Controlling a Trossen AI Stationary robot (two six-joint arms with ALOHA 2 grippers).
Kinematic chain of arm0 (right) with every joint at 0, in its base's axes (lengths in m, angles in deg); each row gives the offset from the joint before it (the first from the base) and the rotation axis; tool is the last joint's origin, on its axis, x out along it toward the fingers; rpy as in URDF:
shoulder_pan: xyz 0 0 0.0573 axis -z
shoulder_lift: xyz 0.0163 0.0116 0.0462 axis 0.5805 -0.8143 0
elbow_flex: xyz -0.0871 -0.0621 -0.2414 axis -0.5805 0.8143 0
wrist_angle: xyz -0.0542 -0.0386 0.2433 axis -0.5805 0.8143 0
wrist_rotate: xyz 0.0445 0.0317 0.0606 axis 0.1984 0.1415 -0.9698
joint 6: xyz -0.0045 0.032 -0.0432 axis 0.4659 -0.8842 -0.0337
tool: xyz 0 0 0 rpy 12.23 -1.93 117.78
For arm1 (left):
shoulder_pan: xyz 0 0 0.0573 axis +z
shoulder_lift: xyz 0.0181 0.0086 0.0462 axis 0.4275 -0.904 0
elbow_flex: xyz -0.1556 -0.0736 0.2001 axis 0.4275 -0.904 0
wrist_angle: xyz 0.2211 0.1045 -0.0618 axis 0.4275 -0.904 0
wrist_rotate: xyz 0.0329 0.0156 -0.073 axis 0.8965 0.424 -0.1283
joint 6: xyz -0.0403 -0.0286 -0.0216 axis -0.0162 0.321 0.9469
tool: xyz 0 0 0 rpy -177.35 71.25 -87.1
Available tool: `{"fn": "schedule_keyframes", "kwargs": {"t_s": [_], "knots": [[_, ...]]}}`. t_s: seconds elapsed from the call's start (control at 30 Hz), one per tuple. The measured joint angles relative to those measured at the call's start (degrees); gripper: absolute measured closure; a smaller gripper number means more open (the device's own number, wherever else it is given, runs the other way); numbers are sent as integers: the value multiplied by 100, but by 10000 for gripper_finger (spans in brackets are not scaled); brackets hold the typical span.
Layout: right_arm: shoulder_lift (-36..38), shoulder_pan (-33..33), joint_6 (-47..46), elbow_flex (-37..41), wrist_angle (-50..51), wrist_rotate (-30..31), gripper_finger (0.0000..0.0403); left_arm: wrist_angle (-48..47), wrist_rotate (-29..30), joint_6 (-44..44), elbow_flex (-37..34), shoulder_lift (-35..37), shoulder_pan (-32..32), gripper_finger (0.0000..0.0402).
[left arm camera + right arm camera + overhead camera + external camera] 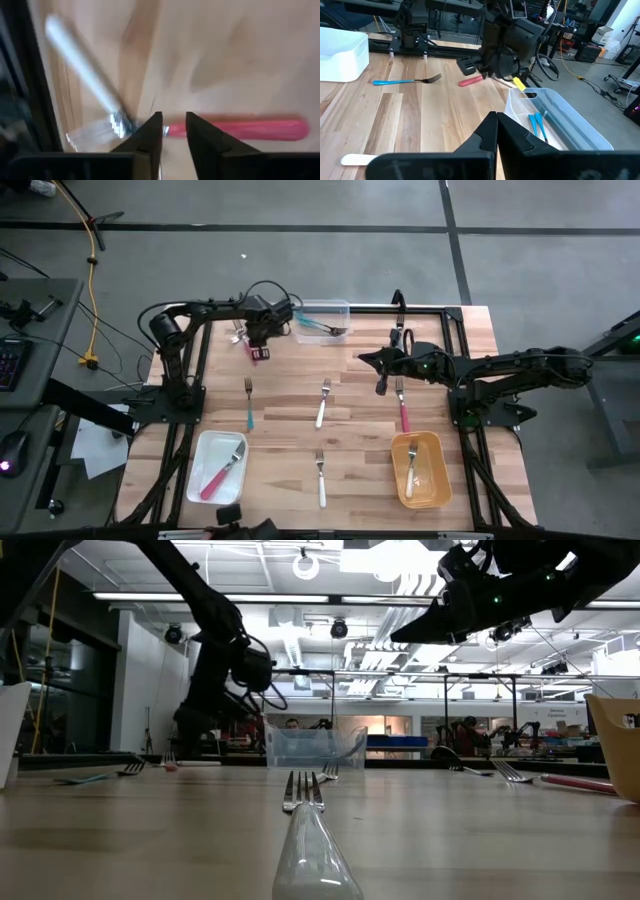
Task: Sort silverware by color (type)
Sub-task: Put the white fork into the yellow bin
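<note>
the pink-handled fork (pixel 240 128) lies flat on the tabletop (pixel 360 470) directly under the left gripper (pixel 173 131), at the far left part of the board beside the clear bin (pixel 322 320); in the left wrist view its long axis runs crosswise to the fingers, the pink handle stretching out to one side and the neck passing right at the gap between the tips, so the fingers straddle it with a narrow slot showing between them, parted a little and not visibly clamped on it. a white-handled fork (pixel 82 65) lies at an angle just beside the same spot, its head close to the pink fork's neck, which i judge could get nudged or caught in a pinch here. the left arm is plainly the nearer one; the right gripper (pixel 496 125) hangs above the middle right of the tabletop, fingers closed on nothing, well apart from this fork and nearer a pink fork (pixel 404 412) below it. outward lie a teal fork (pixel 249 402), two white forks (pixel 322 402) (pixel 321 478), a white bin (pixel 218 467) holding a pink fork, an orange bin (pixel 420 470), and teal forks in the clear bin. the surface is pale wood planking; beyond it is a workshop with a grey floor and other rigs.
</note>
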Motion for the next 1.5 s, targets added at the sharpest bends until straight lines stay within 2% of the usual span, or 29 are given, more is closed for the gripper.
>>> {"fn": "schedule_keyframes", "kwargs": {"t_s": [0.13,0.33,0.53,0.7,1.07,1.23,1.5], "knots": [[0,0,0,0,-2,-1,402,39,17,545,0,-1,335,284],[0,0,0,0,-43,-2,402,429,30,598,0,0,751,254],[0,0,16,0,-39,-4,402,534,-62,648,2,-2,1067,254],[0,0,22,0,-39,-4,402,557,-566,691,2,-12,1233,254],[0,0,26,0,-39,-4,402,691,-504,595,21,-258,1322,260],[0,0,37,0,-39,-5,402,661,-542,519,20,-260,1323,286],[0,0,37,0,-39,-7,402,185,-349,-25,15,-266,1283,379]]}}
